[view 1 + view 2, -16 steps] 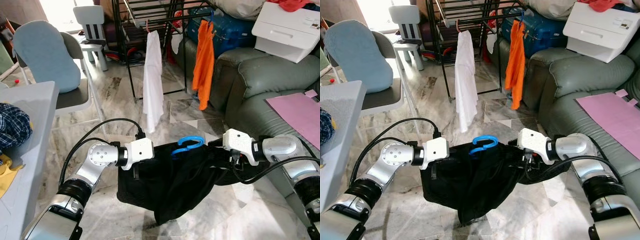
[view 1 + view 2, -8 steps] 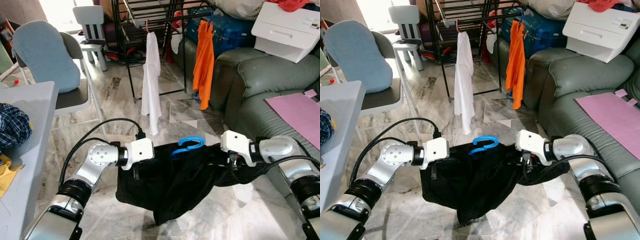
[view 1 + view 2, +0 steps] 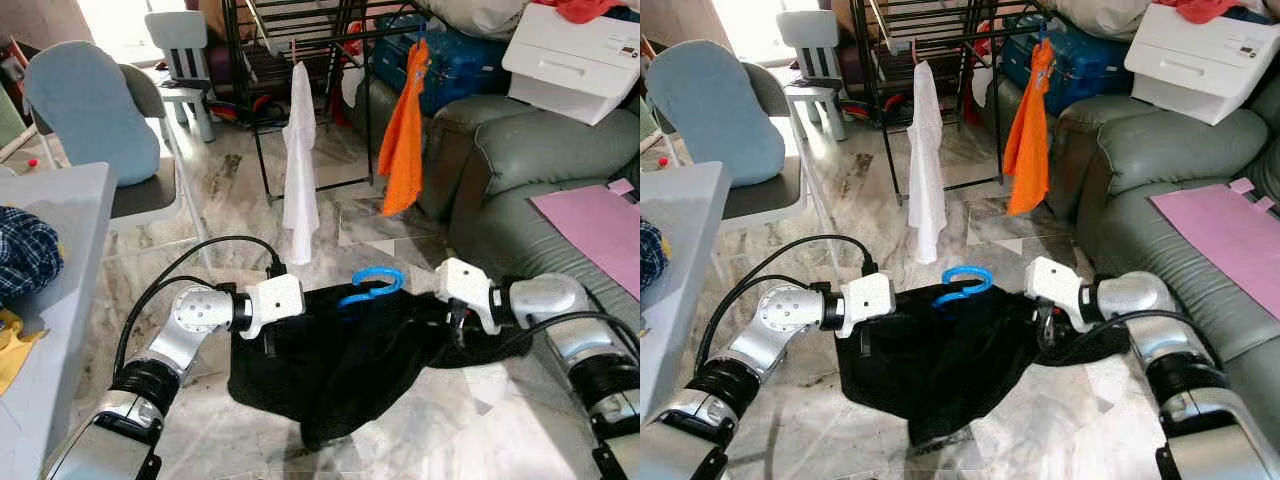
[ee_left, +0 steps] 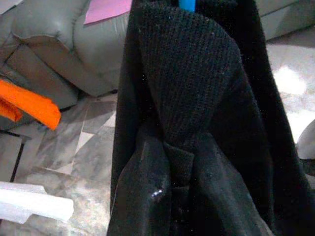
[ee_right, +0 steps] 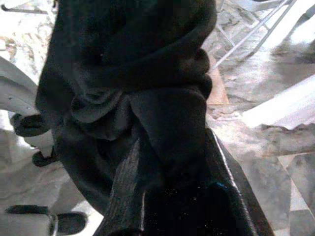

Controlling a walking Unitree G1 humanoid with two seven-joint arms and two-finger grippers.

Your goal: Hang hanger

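Observation:
A black garment point(image 3: 340, 365) hangs on a blue hanger whose hook point(image 3: 367, 284) sticks up from its middle. The garment is stretched between my two grippers above the marble floor. My left gripper point(image 3: 267, 338) is shut on the garment's left shoulder, seen bunched up close in the left wrist view point(image 4: 192, 108). My right gripper point(image 3: 455, 326) is shut on the right shoulder, and black cloth fills the gap between its fingers point(image 5: 129, 182). The black drying rack point(image 3: 238, 70) stands ahead at the back, with a white garment point(image 3: 298, 160) and an orange garment point(image 3: 403, 140) hanging on it.
A grey-green sofa point(image 3: 540, 170) runs along the right, with a pink sheet point(image 3: 600, 225) on its seat and a white box point(image 3: 575, 50) on its back. On the left are a grey table point(image 3: 60, 250) and a chair with a blue cushion point(image 3: 95, 110).
The orange garment's lower end has swung up and to the left, and the white one has swayed. Both grippers keep their hold on the black garment, which sits at about the same height in view.

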